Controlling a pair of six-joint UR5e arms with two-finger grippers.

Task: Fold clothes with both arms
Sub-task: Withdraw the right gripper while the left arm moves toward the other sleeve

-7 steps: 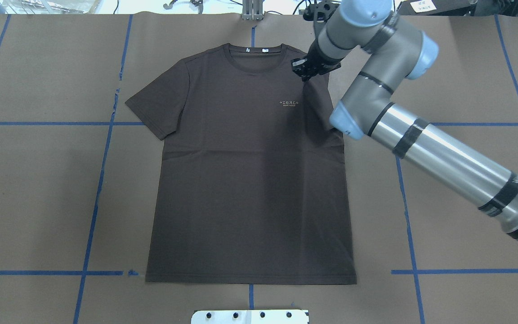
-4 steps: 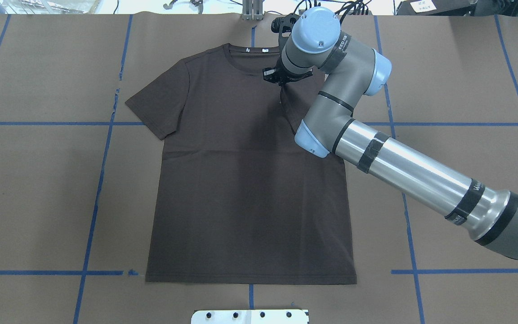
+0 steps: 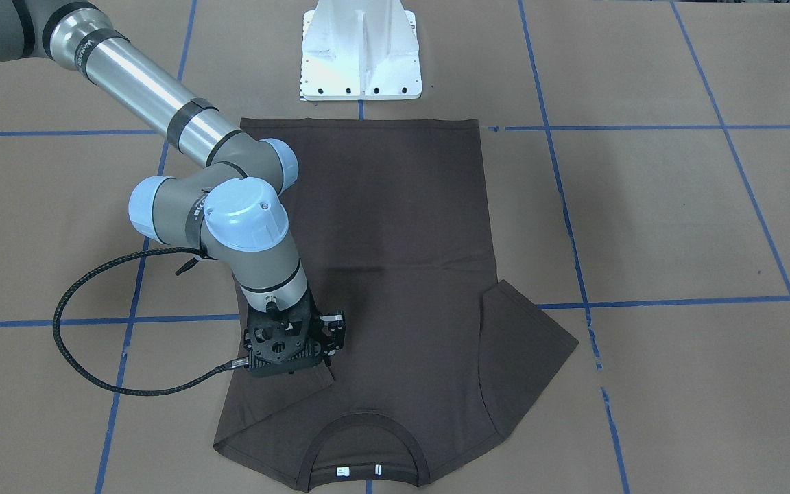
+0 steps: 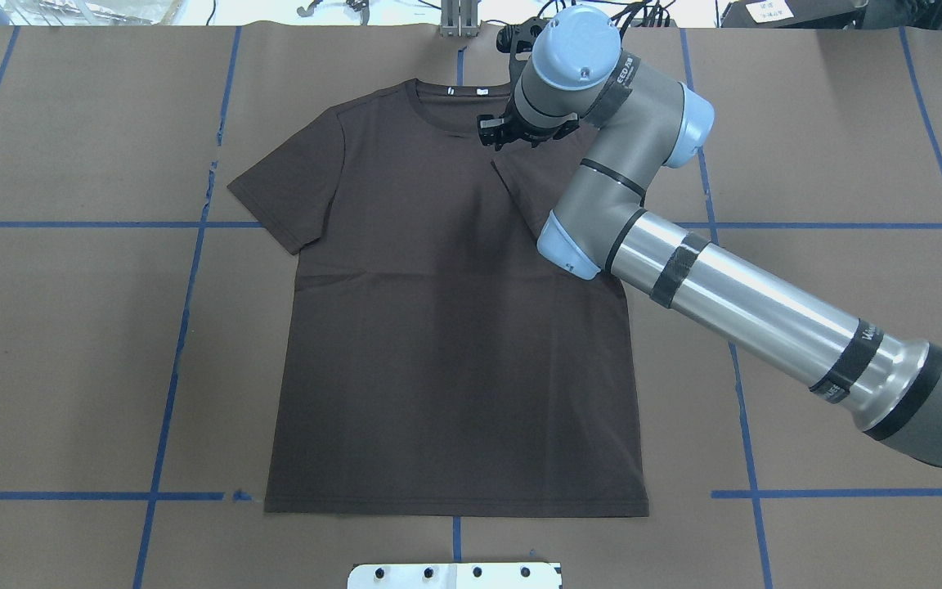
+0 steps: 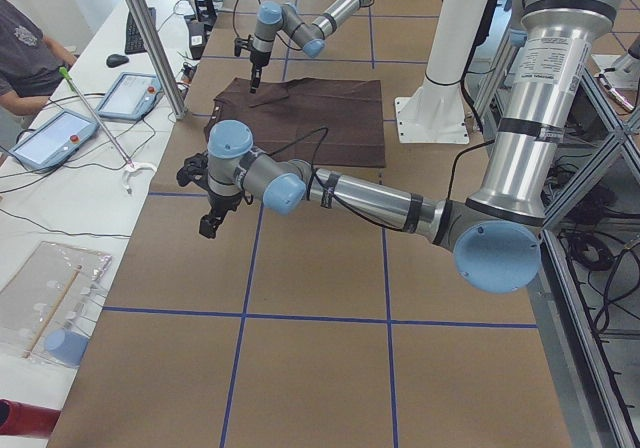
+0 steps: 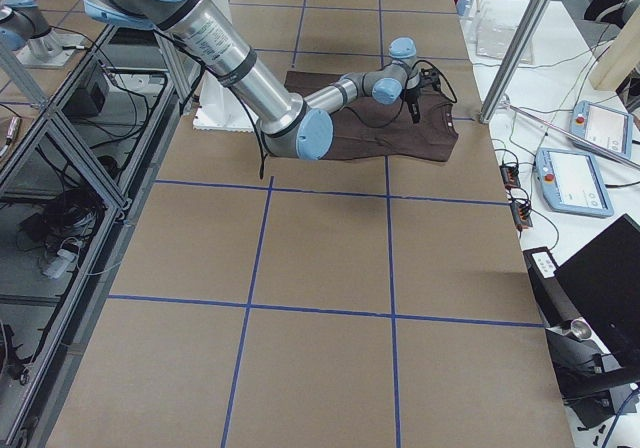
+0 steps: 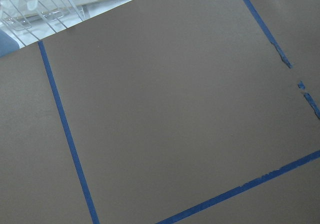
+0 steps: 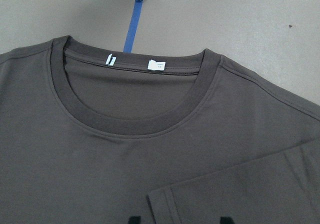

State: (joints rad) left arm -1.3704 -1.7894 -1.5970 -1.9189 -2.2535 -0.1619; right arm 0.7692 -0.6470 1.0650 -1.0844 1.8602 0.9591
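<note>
Shirt [image 4: 438, 343] lies flat mid-table [image 4: 847, 164], its long axis running from the robot's edge to the far edge. Collar [image 8: 135, 126] points at the far edge, hem [image 4: 455, 511] at the robot's. The right-side sleeve [image 4: 536, 192] is folded in over the chest, and the other sleeve [image 4: 287, 192] spreads toward the left end. Right gripper [image 4: 512, 135] hangs over the folded sleeve, fingers [image 8: 132, 219] apart, clamping nothing. Left gripper [image 5: 210, 223] hovers near the table's left end; apart or together, can't tell.

Brown table [image 4: 70, 327] gridded with blue tape [image 4: 170, 393]; a white bench [image 5: 70, 218] alongside holds tablets [image 5: 48, 136].
</note>
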